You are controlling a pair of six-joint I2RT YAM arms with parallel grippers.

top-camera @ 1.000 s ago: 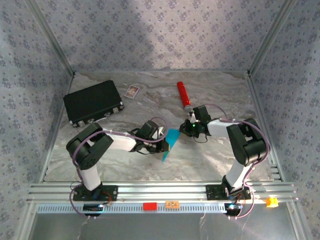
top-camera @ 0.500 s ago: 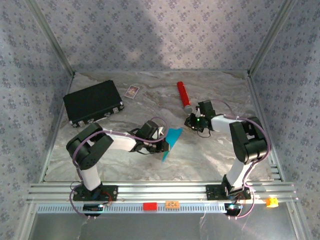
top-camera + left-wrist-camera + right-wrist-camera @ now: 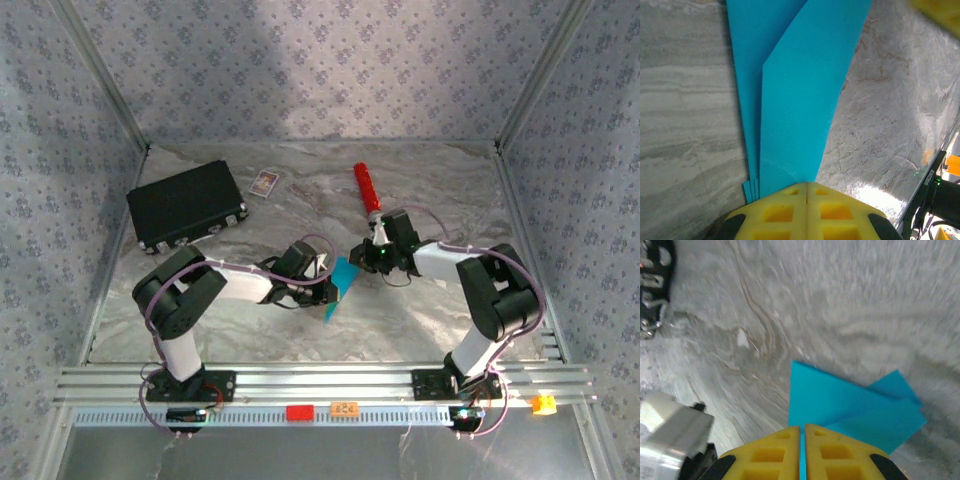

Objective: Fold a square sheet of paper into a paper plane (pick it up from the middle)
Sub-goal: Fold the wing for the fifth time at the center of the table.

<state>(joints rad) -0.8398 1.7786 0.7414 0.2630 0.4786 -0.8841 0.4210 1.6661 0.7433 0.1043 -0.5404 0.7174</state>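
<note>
**Two robot arms meet over a half-folded blue paper dart at mid-table**

Overhead view: a grey marbled table [image 3: 420,320] sits between patterned walls. The left gripper [image 3: 322,287] reaches in from the left and holds the folded blue paper [image 3: 341,283] at mid-table. The paper is a narrow wedge whose thin tip points back toward the arm bases. The right gripper [image 3: 363,256] sits just beside the paper's far corner. Farther back lie a red cylinder [image 3: 366,190], a black case [image 3: 186,206] and a small white card [image 3: 264,182], none of them touching the paper.

Left wrist view: this gripper's yellow fingers [image 3: 780,215] are pressed fully together and clamp the paper. Several stacked layers show at the pinch, and a long angled flap runs away from the camera, above the marble.

Right wrist view: the right gripper's fingers are almost together, with a hairline of blue in the slit between them. The paper's overlapping flaps lie directly ahead. No edge is pinched; the paper is only seen through the gap.

Judgement: the folding looks well along, at the stage of shaping or creasing the wings. The next move probably needs the left clamp to hold firm while the right fingers press or turn the free flap squarely along its crease. The thin sheet could easily slip or buckle.
</note>
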